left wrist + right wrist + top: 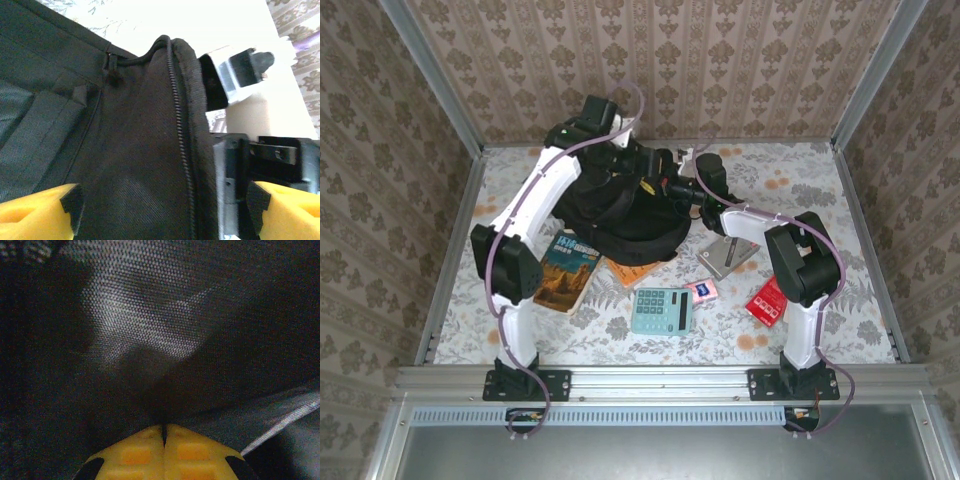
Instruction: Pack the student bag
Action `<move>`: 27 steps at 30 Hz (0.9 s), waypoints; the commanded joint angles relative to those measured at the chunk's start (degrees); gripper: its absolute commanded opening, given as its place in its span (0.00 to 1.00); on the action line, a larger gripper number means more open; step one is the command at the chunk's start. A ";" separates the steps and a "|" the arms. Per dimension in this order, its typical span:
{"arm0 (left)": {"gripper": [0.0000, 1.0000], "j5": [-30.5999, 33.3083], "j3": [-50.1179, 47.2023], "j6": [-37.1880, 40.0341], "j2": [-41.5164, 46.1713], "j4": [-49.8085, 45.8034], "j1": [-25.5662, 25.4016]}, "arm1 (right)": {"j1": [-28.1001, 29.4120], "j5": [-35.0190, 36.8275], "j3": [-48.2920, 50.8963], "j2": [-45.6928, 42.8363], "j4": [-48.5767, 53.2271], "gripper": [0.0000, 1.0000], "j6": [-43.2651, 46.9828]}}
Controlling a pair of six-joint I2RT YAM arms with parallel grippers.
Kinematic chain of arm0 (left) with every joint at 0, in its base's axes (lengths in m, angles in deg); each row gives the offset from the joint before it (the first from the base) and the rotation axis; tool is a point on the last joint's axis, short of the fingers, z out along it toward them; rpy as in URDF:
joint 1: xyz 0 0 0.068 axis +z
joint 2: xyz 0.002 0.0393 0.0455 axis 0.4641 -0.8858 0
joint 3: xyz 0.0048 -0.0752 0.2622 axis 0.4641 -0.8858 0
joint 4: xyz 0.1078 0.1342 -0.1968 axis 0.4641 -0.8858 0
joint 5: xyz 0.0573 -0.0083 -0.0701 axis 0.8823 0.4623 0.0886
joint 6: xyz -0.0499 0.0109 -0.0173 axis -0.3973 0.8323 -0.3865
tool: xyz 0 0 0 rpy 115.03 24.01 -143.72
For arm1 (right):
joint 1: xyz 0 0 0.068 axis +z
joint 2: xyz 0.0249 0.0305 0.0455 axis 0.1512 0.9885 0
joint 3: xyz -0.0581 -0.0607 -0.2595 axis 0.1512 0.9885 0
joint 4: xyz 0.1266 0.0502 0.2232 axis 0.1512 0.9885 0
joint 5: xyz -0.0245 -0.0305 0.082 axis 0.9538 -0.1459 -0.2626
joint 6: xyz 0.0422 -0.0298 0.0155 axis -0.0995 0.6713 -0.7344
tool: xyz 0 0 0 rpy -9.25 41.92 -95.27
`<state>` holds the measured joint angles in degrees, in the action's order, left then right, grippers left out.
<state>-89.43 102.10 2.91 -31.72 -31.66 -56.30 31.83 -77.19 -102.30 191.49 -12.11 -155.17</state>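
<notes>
My wide-open, empty left jaws straddle the zipped rim, running straight ahead, of the large black fabric backpack (135, 160); right jaws shut.

- We identify the student bag (632, 232): large, black, soft fabric, slumped in a rounded heap.
- We locate it just beyond the teal calculator (661, 311), on the far side.
- We observe its zip track (181, 140) running along a raised seam edge.
</notes>
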 commanded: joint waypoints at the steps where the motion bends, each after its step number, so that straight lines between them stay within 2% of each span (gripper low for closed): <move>1: 0.82 1.96 2.99 1.90 -2.11 -3.24 0.17 | 0.42 -1.83 -2.08 0.22 -0.70 0.00 0.96; 5: 0.70 2.05 4.03 1.85 -3.68 -3.49 0.16 | 0.43 -1.83 -1.99 0.38 -0.95 0.00 0.92; 16: 0.01 -2.27 0.41 -0.08 -1.42 2.32 1.69 | 0.83 -0.34 -0.14 -1.20 2.19 0.00 3.55; 22: 0.00 -3.61 -3.45 0.03 1.31 5.91 2.10 | 0.79 3.23 2.22 -7.51 12.39 0.00 11.42; 27: 0.00 -3.88 -6.78 -1.42 5.27 9.96 4.62 | 1.37 10.01 7.40 -18.44 21.95 0.02 21.27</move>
<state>-92.36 96.65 2.67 -32.05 -25.32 -53.70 32.49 -72.20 -96.84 179.93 3.59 -141.75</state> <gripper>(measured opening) 0.060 0.059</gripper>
